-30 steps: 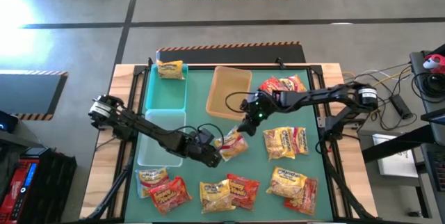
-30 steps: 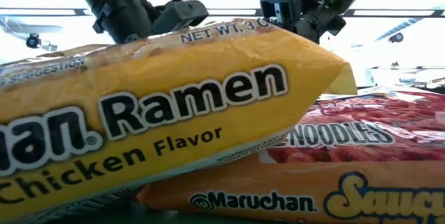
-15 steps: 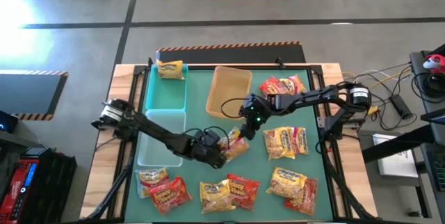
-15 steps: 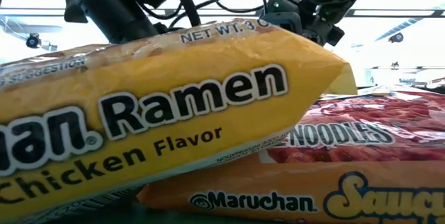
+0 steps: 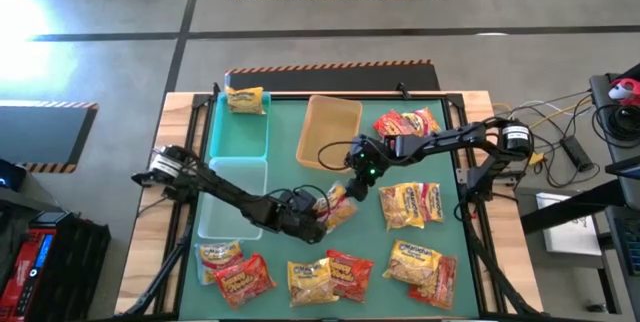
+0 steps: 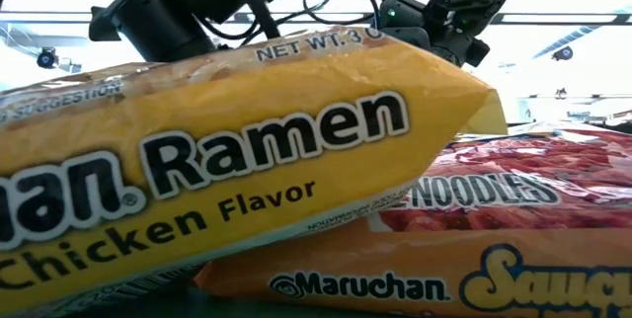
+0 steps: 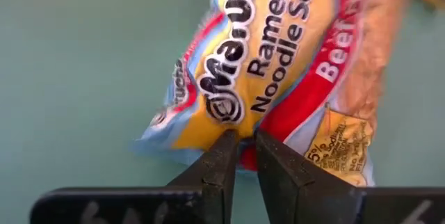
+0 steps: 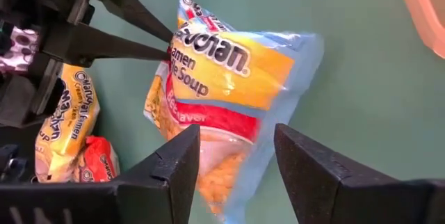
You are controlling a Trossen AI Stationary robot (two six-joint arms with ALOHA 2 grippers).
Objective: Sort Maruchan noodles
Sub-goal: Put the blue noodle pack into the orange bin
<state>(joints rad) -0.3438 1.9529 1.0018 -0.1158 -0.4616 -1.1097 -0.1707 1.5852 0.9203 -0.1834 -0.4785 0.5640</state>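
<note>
A yellow, red and blue beef Maruchan noodles packet (image 5: pixel 340 206) is at the middle of the green mat. My left gripper (image 7: pixel 240 139) is shut on it from the left. My right gripper (image 8: pixel 233 147) hovers open just beyond the packet (image 8: pixel 229 78), its fingers apart and touching nothing. More noodle packets lie along the mat's near edge (image 5: pixel 330 277) and on the right (image 5: pixel 410 204). One yellow packet (image 5: pixel 245 99) lies in the teal tray (image 5: pixel 237 137). My left gripper pinches the packet's crimped end edge (image 7: pixel 233 121) between its two fingers, near a corner (image 8: pixel 177 37). The fingers slant down at it from the table's left. The packet stretches away from the fingers, tilted; whether its far end rests on the mat I cannot tell.
A clear tray (image 5: pixel 232 202) and a tan tray (image 5: pixel 330 132) stand on the mat beside the teal one. Red packets (image 5: pixel 408 122) lie at the far right. In the low view a yellow chicken packet (image 6: pixel 227 160) on an orange one (image 6: pixel 444 259) fills the picture.
My left gripper has sunk toward the mat with the beef packet in its hold. The packet has turned a little, its free end now pointing more toward the far edge. My right arm has dipped slightly above it.
</note>
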